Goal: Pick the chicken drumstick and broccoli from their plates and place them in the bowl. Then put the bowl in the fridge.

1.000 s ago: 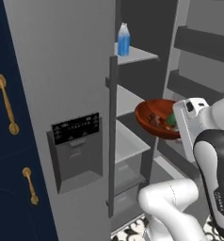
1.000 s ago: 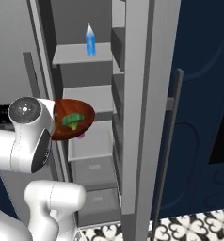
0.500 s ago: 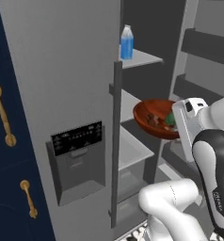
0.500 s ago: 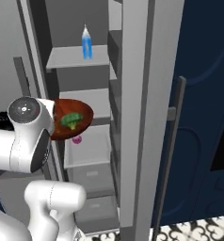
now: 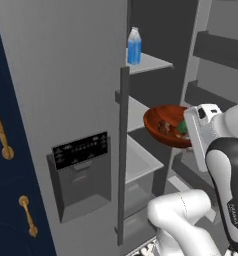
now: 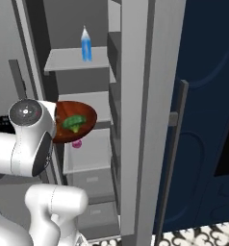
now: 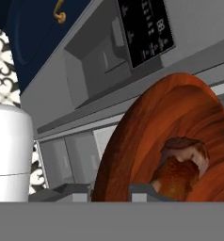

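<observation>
— At the open fridge (image 5: 66,90), what has the pincer (image 7: 111,194) got?
— Its jaws are closed tight on the rim of the bowl (image 5: 167,125), which it holds up in the air in front of the middle shelf (image 6: 95,101). From the hand camera the red-brown bowl fills the right side, tipped on edge in that view.
— And what lies in the bowl?
— The chicken drumstick (image 7: 180,167) sits against its inner wall, and the broccoli (image 6: 73,122) is beside it, green and lumpy, plain from the right base camera.
— What is around it?
— A blue bottle (image 5: 134,46) stands on the shelf above, well apart from the bowl. Below are grey drawers (image 6: 90,180). The door with the dark dispenser panel (image 5: 81,148) and its long bar handle (image 5: 122,155) stands to the left of the bowl, and a navy cabinet (image 5: 11,165) with brass pulls lies further left.
</observation>
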Robot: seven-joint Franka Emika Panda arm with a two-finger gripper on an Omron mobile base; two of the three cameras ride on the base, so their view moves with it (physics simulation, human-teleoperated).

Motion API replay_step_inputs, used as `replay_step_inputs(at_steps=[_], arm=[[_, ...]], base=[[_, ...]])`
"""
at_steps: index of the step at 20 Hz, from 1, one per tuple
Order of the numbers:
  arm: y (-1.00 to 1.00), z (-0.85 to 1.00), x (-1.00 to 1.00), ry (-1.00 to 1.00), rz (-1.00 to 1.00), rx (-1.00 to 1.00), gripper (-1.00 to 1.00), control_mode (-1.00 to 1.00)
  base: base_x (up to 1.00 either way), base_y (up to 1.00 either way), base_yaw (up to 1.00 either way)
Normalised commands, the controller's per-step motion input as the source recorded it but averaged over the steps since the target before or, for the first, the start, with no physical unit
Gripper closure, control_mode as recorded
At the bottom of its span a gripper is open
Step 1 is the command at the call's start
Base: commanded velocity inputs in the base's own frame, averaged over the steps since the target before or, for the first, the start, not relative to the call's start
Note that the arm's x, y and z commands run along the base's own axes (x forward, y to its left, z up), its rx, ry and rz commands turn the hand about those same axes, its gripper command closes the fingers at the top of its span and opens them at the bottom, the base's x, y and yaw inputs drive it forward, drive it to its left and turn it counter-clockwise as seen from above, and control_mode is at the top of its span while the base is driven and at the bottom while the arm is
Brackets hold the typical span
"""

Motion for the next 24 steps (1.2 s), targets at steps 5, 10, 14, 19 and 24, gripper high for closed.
replay_step_inputs(at_steps=[5,10,14,19,24], arm=[[0.0,0.0,0.0,0.0,0.0,0.0,1.0,1.0],[0.0,0.0,0.0,0.0,0.0,0.0,1.0,1.0],[-0.06,-0.02,0.24,-0.03,0.0,0.0,1.0,-1.0],[0.0,-0.16,0.59,-0.02,0.01,0.0,1.0,-1.0],[0.0,-0.28,0.45,0.0,0.03,0.0,1.0,-1.0]], base=[[0.5,-0.02,0.0],[0.15,-0.15,0.0],[0.03,-0.04,0.0],[0.0,0.0,0.0],[0.0,0.0,0.0]])
